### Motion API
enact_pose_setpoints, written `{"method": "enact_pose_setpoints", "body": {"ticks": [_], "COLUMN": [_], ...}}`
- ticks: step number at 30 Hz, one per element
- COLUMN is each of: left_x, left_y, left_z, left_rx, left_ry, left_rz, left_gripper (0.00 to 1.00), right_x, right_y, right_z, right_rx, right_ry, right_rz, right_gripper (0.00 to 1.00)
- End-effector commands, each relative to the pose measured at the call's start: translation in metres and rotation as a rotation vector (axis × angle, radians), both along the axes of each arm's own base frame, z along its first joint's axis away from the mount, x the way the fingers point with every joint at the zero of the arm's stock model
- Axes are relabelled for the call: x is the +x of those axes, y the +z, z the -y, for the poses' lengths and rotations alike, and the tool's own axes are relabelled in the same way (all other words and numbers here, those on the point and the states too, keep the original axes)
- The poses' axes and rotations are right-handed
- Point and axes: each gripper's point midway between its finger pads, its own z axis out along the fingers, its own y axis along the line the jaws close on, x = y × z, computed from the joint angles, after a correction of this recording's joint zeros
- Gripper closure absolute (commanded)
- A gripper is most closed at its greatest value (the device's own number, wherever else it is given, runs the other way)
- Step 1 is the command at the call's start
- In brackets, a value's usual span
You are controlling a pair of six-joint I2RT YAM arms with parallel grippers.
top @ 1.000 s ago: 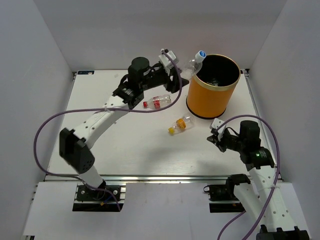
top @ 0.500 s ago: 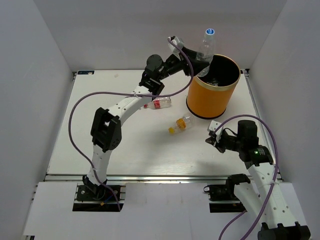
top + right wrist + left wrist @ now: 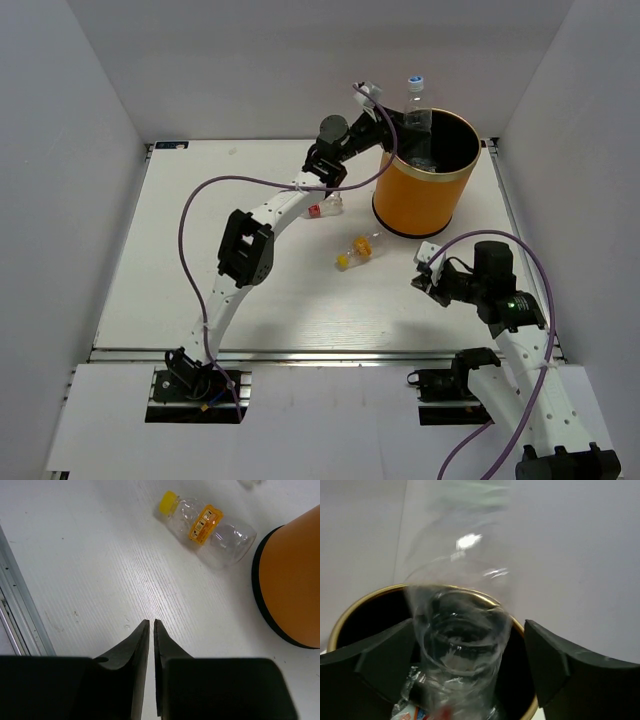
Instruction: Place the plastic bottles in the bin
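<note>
The orange bin stands at the back right. My left gripper hangs open over its gold rim. A clear, blue-capped bottle stands blurred between the wide jaws, touching neither finger, its base over the black inside. More bottles lie at the bin's bottom. On the table lie a yellow-capped bottle and a red-labelled bottle, partly hidden behind the left arm. My right gripper hovers low, near the bin's base. Only a narrow slit separates its fingers, with nothing between them.
White walls close in the table on three sides. An aluminium rail runs along the near edge beside my right gripper. Purple cables loop from both arms over the table.
The left arm has reached further over the bin and its jaws have swung wide, letting go of the clear bottle. The right gripper's fingers have parted slightly.
</note>
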Motion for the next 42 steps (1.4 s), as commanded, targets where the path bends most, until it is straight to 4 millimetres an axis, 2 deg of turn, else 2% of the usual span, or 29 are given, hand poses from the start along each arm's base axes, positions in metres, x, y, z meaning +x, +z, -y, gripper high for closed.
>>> {"method": "enact_pose_setpoints", "body": {"ticks": [1,2,3,5,7,8,9,10,11,12,13,14,15,16,17,18,19,20,21,23,26,28,31,32,34,36,39,41,42], "left_x": [-0.020,-0.022,-0.031,-0.036,-0.047,-0.051,-0.055,-0.062,-0.083,-0.090,-0.094,-0.110,-0.112,-0.116,-0.112,-0.120,-0.125,-0.129,-0.141,-0.143,-0.148,-0.154,-0.149,-0.150,-0.149,-0.152,-0.155,-0.158,-0.157], "left_y": [0.058,0.058,0.076,0.073,0.085,0.080,0.053,0.049,0.069,0.059,0.029,0.052,0.015,0.007,0.002,-0.033,-0.012,-0.016,-0.032,-0.059,-0.099,-0.124,-0.139,-0.144,-0.143,-0.147,-0.135,-0.133,-0.128], "left_z": [-0.013,-0.014,-0.021,-0.025,-0.043,-0.046,-0.050,-0.057,-0.073,-0.080,-0.090,-0.112,-0.128,-0.142,-0.164,-0.181,-0.213,-0.230,-0.250,-0.279,-0.309,-0.315,-0.321,-0.329,-0.331,-0.336,-0.338,-0.341,-0.340], "left_rx": [-0.064,-0.059,-0.079,-0.062,-0.040,0.000,0.061,0.098,0.119,0.170,0.252,0.252,0.341,0.382,0.406,0.476,0.455,0.463,0.498,0.587,0.741,0.836,0.931,0.970,0.981,0.990,0.959,0.952,0.931], "left_ry": [-0.003,-0.003,-0.003,-0.003,0.017,0.023,0.027,0.040,0.041,0.050,0.080,0.114,0.169,0.223,0.335,0.375,0.495,0.555,0.599,0.713,0.804,0.796,0.828,0.857,0.864,0.874,0.881,0.882,0.887], "left_rz": [0.051,0.045,0.070,0.048,0.058,0.028,-0.029,-0.020,0.004,-0.005,-0.021,0.020,-0.062,-0.059,-0.085,-0.143,-0.111,-0.127,-0.161,-0.196,-0.270,-0.323,-0.387,-0.403,-0.394,-0.397,-0.372,-0.357,-0.346], "left_gripper": [0.00,0.00,0.00,0.00,0.00,0.00,0.00,0.03,0.08,0.22,0.32,0.44,0.56,0.82,0.86,0.86,0.69,0.47,0.17,0.02,0.00,0.00,0.00,0.00,0.00,0.00,0.00,0.00,0.00], "right_x": [0.006,0.005,0.007,0.007,0.006,0.004,-0.002,-0.002,-0.004,-0.004,-0.008,-0.010,-0.007,-0.006,-0.003,0.002,0.010,0.022,0.034,0.049,0.068,0.079,0.105,0.118,0.131,0.149,0.157,0.169,0.172], "right_y": [0.002,0.002,0.001,0.000,-0.002,-0.002,0.002,0.004,0.000,0.000,-0.007,-0.012,-0.014,-0.025,-0.024,-0.018,-0.034,-0.022,-0.032,-0.029,-0.033,-0.024,-0.027,-0.037,-0.034,-0.050,-0.073,-0.073,-0.091], "right_z": [-0.001,-0.001,0.001,0.000,-0.002,-0.004,-0.011,-0.013,-0.015,-0.018,-0.021,-0.025,-0.026,-0.029,-0.033,-0.038,-0.040,-0.043,-0.047,-0.053,-0.079,-0.094,-0.111,-0.107,-0.119,-0.119,-0.115,-0.112,-0.108], "right_rx": [0.002,0.002,-0.003,-0.004,-0.008,-0.008,0.014,-0.004,-0.029,-0.050,-0.050,-0.075,-0.108,-0.105,-0.122,-0.121,-0.135,-0.148,-0.188,-0.216,-0.278,-0.305,-0.361,-0.426,-0.452,-0.527,-0.615,-0.658,-0.702], "right_ry": [-0.005,-0.005,-0.012,-0.014,0.017,0.040,0.093,0.154,0.217,0.288,0.335,0.411,0.464,0.503,0.552,0.572,0.590,0.594,0.604,0.600,0.630,0.609,0.553,0.514,0.502,0.483,0.498,0.495,0.493], "right_rz": [0.023,0.019,0.022,0.014,0.030,0.040,0.054,0.116,0.182,0.266,0.284,0.341,0.402,0.365,0.406,0.423,0.357,0.389,0.373,0.379,0.403,0.405,0.431,0.419,0.423,0.391,0.329,0.331,0.292], "right_gripper": [0.85,0.75,0.65,0.47,0.41,0.38,0.36,0.34,0.31,0.25,0.22,0.20,0.20,0.20,0.20,0.19,0.19,0.19,0.17,0.17,0.16,0.12,0.12,0.12,0.12,0.12,0.12,0.12,0.12]}}
